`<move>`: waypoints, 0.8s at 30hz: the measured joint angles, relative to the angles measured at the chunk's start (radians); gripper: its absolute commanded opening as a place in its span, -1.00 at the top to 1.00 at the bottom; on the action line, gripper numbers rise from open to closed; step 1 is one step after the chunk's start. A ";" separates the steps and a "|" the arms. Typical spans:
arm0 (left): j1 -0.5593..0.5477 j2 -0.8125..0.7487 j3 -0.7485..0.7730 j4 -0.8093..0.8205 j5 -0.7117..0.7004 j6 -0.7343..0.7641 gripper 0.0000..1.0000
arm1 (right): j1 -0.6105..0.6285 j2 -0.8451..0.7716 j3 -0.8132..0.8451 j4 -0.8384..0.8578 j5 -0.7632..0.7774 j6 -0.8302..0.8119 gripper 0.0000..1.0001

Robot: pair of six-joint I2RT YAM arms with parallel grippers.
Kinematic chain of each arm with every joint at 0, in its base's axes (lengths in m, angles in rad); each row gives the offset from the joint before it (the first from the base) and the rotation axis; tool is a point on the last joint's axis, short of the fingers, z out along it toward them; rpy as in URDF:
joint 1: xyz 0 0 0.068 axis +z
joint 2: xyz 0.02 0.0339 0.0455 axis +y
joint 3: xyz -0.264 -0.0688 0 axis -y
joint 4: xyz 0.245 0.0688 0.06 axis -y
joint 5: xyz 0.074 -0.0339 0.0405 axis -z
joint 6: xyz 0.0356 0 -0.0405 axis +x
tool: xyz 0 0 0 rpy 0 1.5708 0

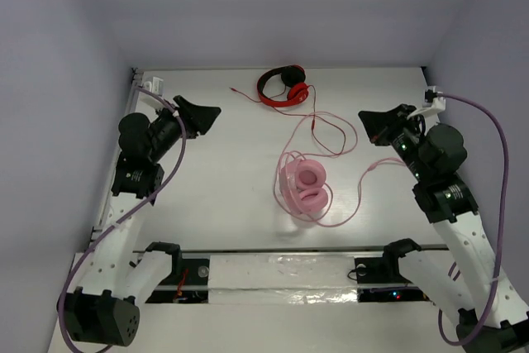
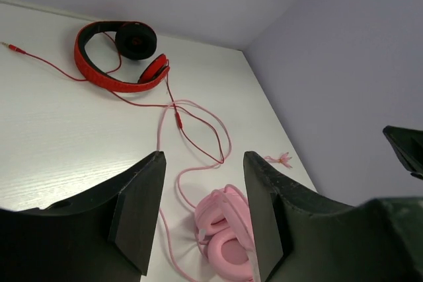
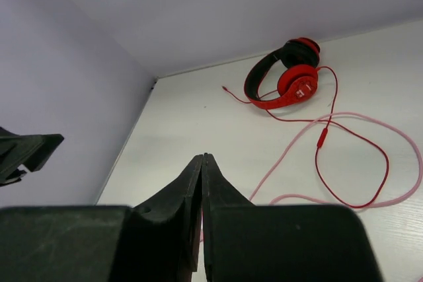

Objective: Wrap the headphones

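The pale pink headphones (image 1: 302, 187) lie folded at the middle of the table, ear cups stacked. They also show low in the left wrist view (image 2: 228, 246). Their thin pink cable (image 1: 346, 211) loops loosely around them and runs off to the right; part of it shows in the right wrist view (image 3: 374, 122). My left gripper (image 1: 211, 113) is open and empty, raised at the far left and pointing towards the headphones (image 2: 203, 163). My right gripper (image 1: 365, 116) is shut on nothing, raised at the far right (image 3: 203, 158).
Smaller red-and-black headphones (image 1: 285, 87) lie at the back of the table, also in the wrist views (image 2: 119, 57) (image 3: 287, 80). Their red cable (image 1: 335, 131) crosses the pink cable. Pale walls enclose the table on three sides. A clear plastic strip (image 1: 289, 266) lies along the near edge.
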 measured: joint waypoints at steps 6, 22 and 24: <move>-0.077 0.024 0.001 0.051 -0.068 -0.064 0.54 | 0.000 -0.043 0.000 0.007 -0.028 0.011 -0.46; -0.988 0.522 0.516 -0.562 -1.248 0.003 0.55 | 0.000 -0.138 0.000 -0.006 0.005 0.011 0.49; -1.032 0.599 0.551 -0.678 -1.318 -0.035 0.41 | 0.000 -0.142 0.000 -0.013 0.014 0.008 0.02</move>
